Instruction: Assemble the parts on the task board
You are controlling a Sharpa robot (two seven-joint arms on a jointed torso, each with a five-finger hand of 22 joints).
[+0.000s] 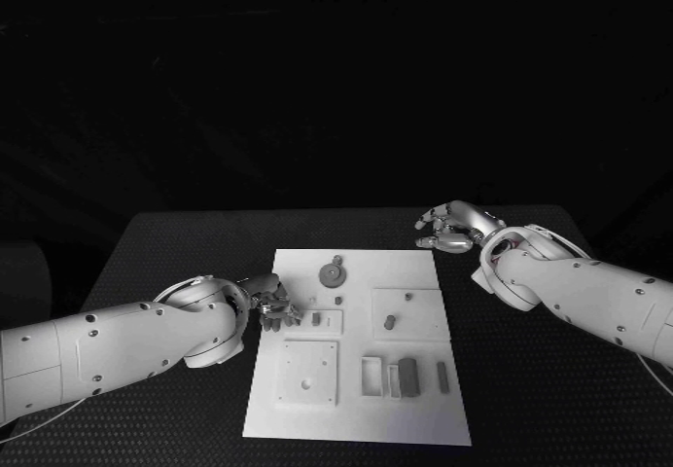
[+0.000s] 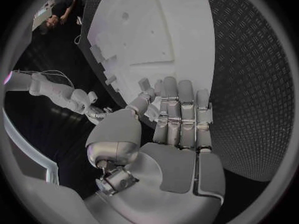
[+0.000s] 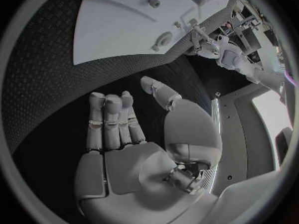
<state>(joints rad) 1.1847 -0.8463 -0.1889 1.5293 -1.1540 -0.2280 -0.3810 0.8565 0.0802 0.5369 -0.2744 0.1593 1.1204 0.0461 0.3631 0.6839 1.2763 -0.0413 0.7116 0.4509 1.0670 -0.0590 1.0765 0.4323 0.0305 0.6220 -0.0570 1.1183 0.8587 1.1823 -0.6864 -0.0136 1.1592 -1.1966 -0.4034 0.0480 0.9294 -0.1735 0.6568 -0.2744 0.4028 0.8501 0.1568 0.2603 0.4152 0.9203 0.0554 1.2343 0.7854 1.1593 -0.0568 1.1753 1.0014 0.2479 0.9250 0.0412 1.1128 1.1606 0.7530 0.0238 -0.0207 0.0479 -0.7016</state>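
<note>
The white task board lies in the middle of the table. On it are a round grey disc part, a small peg, a small piece, a dark block and a slim piece. My left hand is at the board's left edge, just left of the small piece. In the left wrist view its fingers lie straight side by side with the tips at the board, and a small pale piece shows between them and the thumb. My right hand hovers off the board's far right corner, with its fingers bent and empty.
Black textured table surrounds the board on all sides. A square raised plate and a small frame stand in the board's near half. The right wrist view takes in the board with the disc.
</note>
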